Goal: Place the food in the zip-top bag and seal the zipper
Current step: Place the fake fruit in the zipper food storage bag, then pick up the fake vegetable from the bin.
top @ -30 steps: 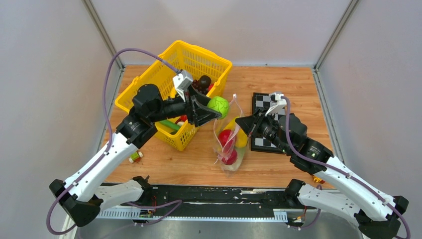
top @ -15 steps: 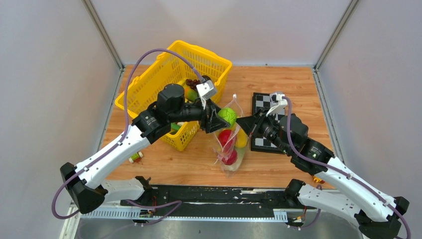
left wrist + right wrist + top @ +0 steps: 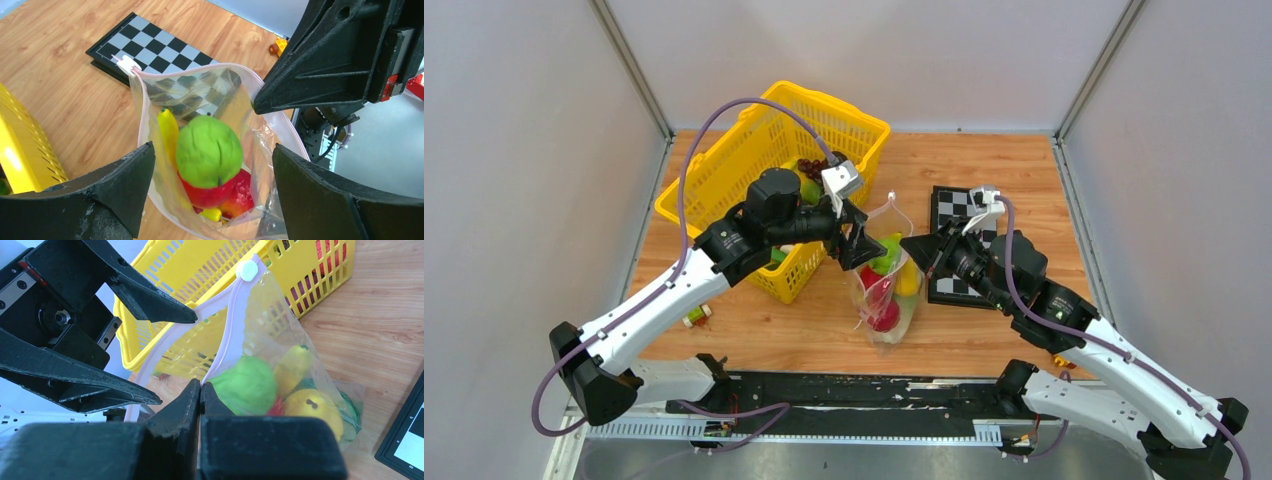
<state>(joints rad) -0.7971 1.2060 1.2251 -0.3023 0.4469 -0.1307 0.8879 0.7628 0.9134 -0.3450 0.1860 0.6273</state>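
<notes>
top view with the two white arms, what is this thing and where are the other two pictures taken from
It is a robot with two arms bolted to a wooden table, seen from above. The other two pictures come from cameras on each wrist, so the black prongs there are both arms' grippers. On the table are a yellow basket, a chessboard and a clear bag. The right gripper pinches the bag's pink rim, holding it up. The left gripper hangs open over the mouth, holding nothing. Inside the bag lie a green lettuce, bananas and red fruit.
</notes>
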